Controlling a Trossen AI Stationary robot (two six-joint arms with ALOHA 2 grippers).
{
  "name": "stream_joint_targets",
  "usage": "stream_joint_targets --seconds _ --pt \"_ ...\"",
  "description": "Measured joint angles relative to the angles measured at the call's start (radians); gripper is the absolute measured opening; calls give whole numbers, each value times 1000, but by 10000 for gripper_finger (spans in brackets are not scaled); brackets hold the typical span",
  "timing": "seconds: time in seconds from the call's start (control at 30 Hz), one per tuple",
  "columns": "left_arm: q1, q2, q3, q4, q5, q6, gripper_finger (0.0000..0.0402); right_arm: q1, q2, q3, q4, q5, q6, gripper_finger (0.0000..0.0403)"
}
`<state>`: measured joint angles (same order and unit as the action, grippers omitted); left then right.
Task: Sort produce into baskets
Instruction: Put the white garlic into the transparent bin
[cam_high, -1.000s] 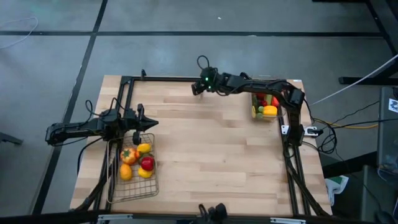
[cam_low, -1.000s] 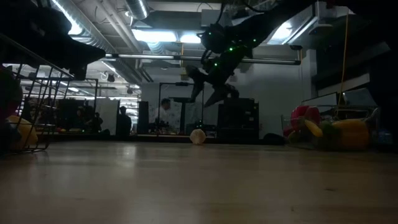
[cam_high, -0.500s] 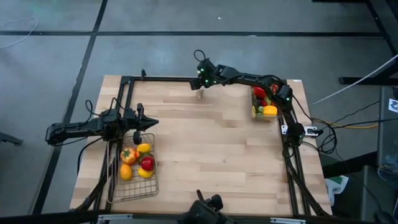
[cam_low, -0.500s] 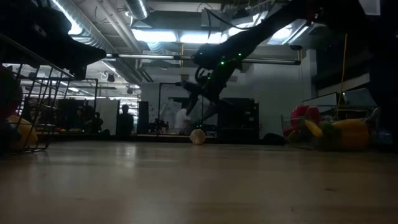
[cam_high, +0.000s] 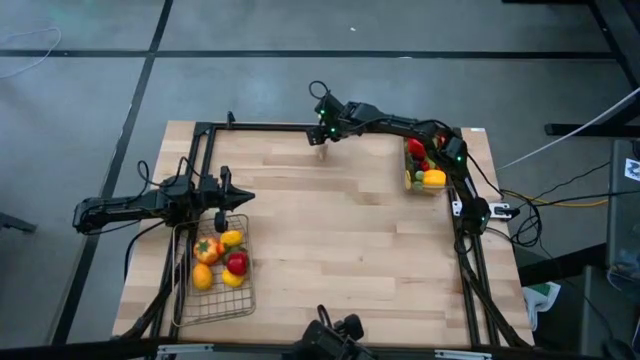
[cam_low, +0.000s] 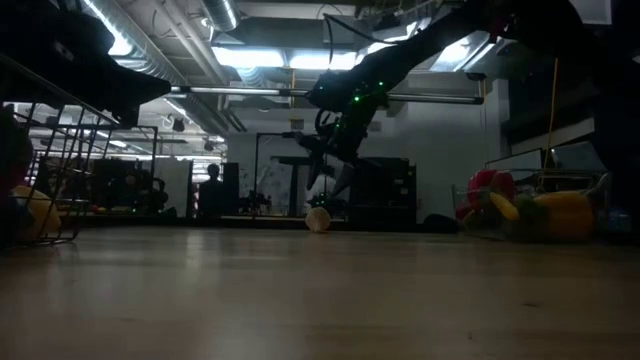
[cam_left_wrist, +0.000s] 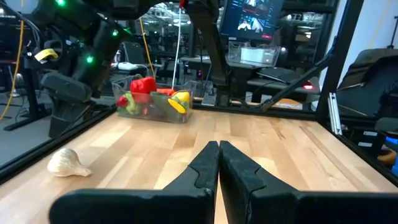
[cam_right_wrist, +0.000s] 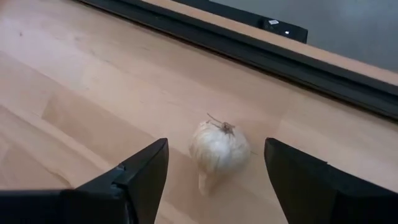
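Observation:
A whitish garlic bulb (cam_right_wrist: 219, 152) lies on its side on the wooden table near the far rail (cam_right_wrist: 261, 53). It also shows in the high view (cam_high: 321, 153) and the low view (cam_low: 318, 219). My right gripper (cam_right_wrist: 215, 143) hangs open just above it, slanting down, one finger on either side and clear of it. My left gripper (cam_high: 245, 200) is shut and level over the far end of the wire basket (cam_high: 215, 305), which holds peppers and lemons. The clear bin (cam_high: 409, 165) at the far right holds more produce.
A black rail frame (cam_high: 260, 126) runs along the table's far edge and both sides, close behind the garlic. The middle of the table (cam_high: 340, 240) is bare wood. People and furniture show in the room behind, in the low view.
My right gripper has sunk toward the garlic and tipped more steeply downward, its arm reaching a little farther toward the far edge; in the last half second it has moved only slightly. Its fingers have stayed open. The garlic has not moved.

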<state>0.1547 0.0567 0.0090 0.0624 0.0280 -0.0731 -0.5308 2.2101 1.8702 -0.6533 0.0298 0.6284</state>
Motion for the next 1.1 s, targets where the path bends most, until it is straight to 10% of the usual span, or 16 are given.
stream_joint_targets --seconds 1.1 --pt "0 0 0 -33 1 -5 10 7 130 0 38 -65 82 264"
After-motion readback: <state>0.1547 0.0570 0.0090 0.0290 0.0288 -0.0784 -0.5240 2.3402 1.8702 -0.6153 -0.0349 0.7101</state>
